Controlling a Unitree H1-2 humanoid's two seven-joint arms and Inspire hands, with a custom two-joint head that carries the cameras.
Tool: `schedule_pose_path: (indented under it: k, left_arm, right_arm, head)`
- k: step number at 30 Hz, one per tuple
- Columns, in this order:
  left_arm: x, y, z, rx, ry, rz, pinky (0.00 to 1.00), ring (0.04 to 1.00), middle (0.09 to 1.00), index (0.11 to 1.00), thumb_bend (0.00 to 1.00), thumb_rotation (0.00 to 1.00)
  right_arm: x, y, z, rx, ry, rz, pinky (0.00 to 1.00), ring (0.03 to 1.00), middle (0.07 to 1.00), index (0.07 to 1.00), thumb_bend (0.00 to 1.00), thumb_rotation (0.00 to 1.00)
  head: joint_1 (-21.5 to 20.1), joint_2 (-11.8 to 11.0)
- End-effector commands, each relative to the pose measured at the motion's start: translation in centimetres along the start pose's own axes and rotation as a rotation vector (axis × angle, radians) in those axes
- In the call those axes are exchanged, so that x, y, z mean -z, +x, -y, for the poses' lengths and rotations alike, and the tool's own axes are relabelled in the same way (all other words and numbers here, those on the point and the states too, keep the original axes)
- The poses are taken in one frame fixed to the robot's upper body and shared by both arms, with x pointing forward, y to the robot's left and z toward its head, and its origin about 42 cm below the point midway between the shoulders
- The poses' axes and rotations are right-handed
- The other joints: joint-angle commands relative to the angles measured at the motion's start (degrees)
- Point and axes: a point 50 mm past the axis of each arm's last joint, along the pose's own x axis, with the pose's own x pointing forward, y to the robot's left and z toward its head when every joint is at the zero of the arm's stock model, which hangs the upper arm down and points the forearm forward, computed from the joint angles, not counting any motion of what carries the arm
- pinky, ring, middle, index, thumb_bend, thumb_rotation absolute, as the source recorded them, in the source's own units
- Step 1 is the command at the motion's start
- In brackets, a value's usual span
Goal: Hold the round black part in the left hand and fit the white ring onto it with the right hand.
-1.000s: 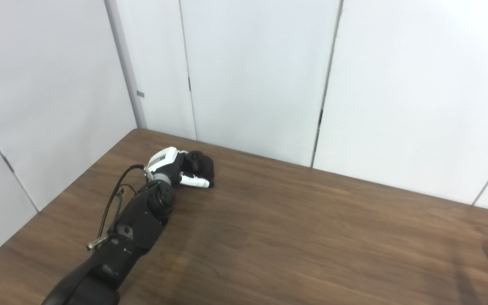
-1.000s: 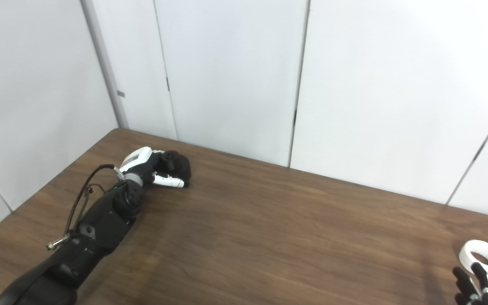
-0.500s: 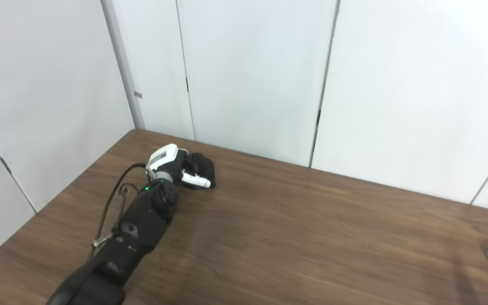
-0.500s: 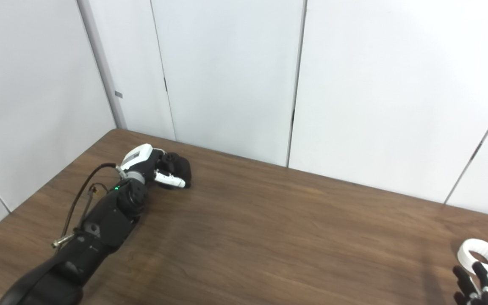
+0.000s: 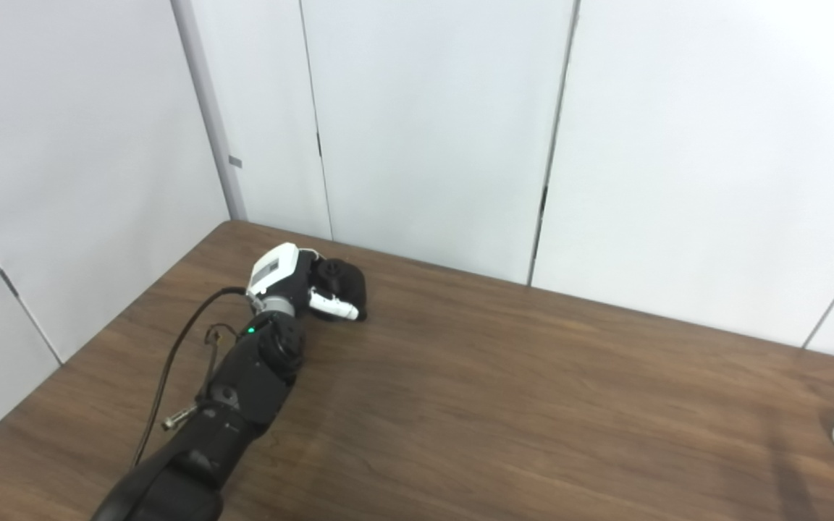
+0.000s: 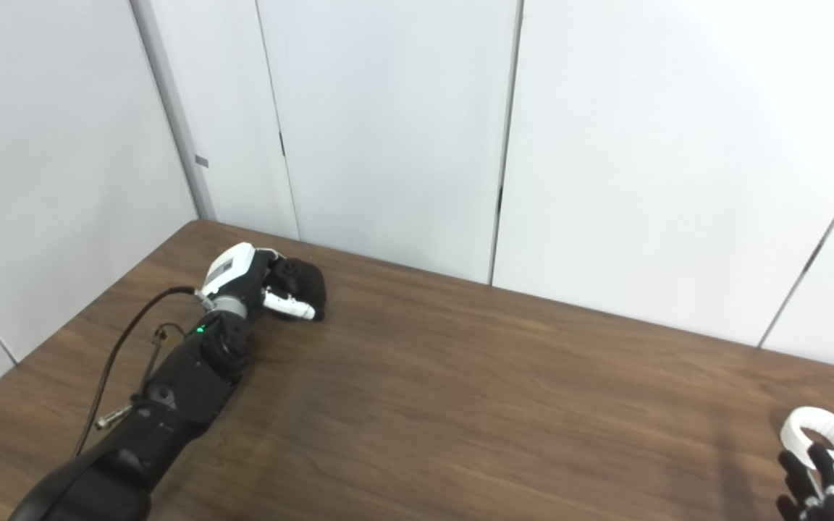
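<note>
A dark brown wood-grain table (image 6: 460, 405) fills the lower scene; at its far left corner the left hand (image 6: 265, 286) has its fingers wrapped around the round black part (image 6: 302, 284); at the near right edge the right hand (image 6: 811, 485), fingers spread, hovers near the white plastic ring (image 6: 820, 433) lying flat.

part (image 6: 306, 281) black | ring (image 6: 820, 432) white | table (image 6: 460, 391) brown woodgrain

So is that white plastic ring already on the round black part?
No. The white ring lies on the table, far from the black part.
</note>
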Motion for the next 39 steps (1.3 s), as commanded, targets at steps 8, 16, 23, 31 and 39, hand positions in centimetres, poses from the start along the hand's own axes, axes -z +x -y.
schedule_pose_path:
  k: [8,16,23,31,39]
  left_arm:
    - [-2.6,-0.6,-3.5,-0.062,-0.013,0.116,0.92,0.876,0.745,0.48,0.52,0.05]
    - [-5.2,-4.6,-4.4,0.005,-0.009,0.203,0.92,0.866,0.729,0.481,0.52,0.05]
    - [-8.7,-10.0,-4.3,0.098,-0.03,0.365,0.96,0.891,0.741,0.48,0.52,0.05]
    - [-11.4,-16.7,-2.3,0.292,-0.027,0.524,0.88,0.905,0.777,0.483,0.52,0.05]
    - [-12.0,-23.3,1.6,0.383,0.031,0.692,0.96,0.88,0.752,0.482,0.52,0.05]
  right_arm:
    - [0.4,-2.7,-0.1,0.006,0.004,-0.031,1.0,1.0,0.95,1.0,0.73,1.0]
    - [-0.3,-2.8,-0.9,-0.005,0.029,-0.049,1.0,1.0,1.0,1.0,0.81,1.0]
    - [-0.8,-2.8,-1.9,0.002,0.006,-0.048,1.0,1.0,1.0,1.0,0.65,1.0]
    - [-0.8,-2.9,-2.8,0.008,0.011,-0.046,1.0,1.0,0.981,1.0,0.49,1.0]
    - [-0.6,-2.7,-3.7,-0.002,0.028,-0.051,1.0,1.0,0.974,1.0,0.5,1.0]
  head:
    - [-2.0,1.2]
    - [-4.9,2.7]
    - [-8.9,4.5]
    - [-13.6,6.6]
    - [-18.5,8.9]
